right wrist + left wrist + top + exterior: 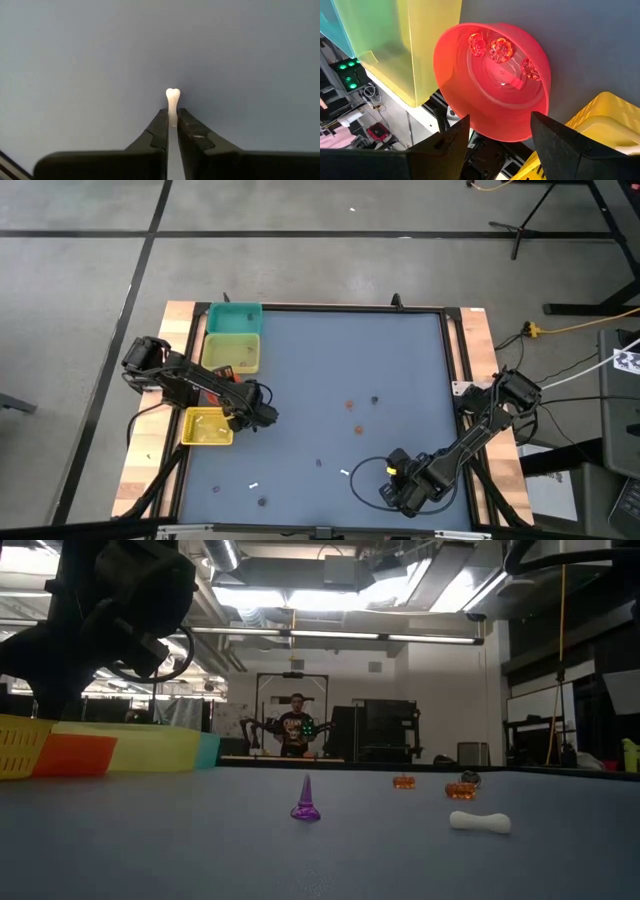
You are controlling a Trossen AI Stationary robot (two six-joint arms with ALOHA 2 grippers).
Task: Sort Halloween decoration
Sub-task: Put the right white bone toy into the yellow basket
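We are seeing the right gripper (172,125) pinching a white bone (172,102) between its fingers, low over the blue table (400,360) near its front right part. The left gripper (500,137) is hovering with its fingers spread over a red bowl (470,107) holding orange pumpkins (500,49), beside the yellow-green bin (232,350), the teal bin (235,317) and a yellow basket (207,427). Loose trinkets are lying scattered: a purple cone (305,800), orange pieces (403,781), another white bone (480,822).
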